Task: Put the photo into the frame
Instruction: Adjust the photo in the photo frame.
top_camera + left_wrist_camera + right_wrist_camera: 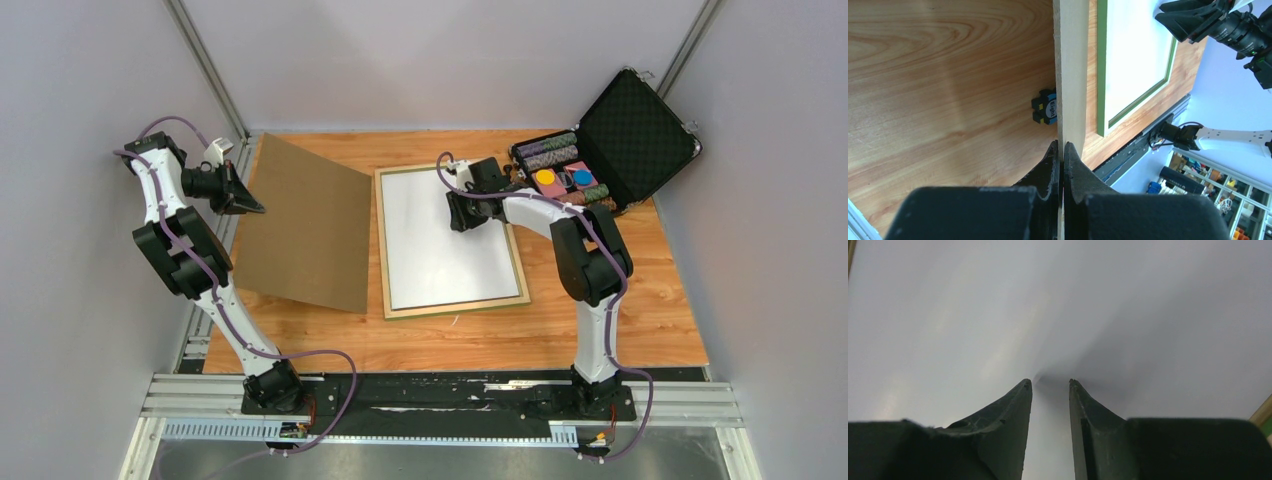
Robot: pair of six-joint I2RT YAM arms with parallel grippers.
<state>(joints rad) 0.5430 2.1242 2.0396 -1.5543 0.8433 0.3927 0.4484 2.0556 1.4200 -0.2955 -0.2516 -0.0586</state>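
Observation:
The frame [455, 307] lies flat mid-table, pale wood rails up, its green edge [1102, 65] showing in the left wrist view. A white sheet [440, 250] fills it, apparently the photo face down; no printed side shows. My right gripper [462, 222] points down at the sheet's upper right part, its tips [1050, 382] slightly apart, open, resting on or just above the white surface with nothing between them. My left gripper [250, 205] is shut on the left edge of the plain brown backing board [300, 225], which it holds tilted left of the frame and which appears edge-on [1070, 75] from the wrist.
An open black case [640, 130] with poker chips [560, 165] stands at the back right, close to the right arm. A small blue-and-yellow block [1048, 106] lies on the table beside the raised board. Grey walls close in both sides; a metal rail [440, 395] runs along the near edge.

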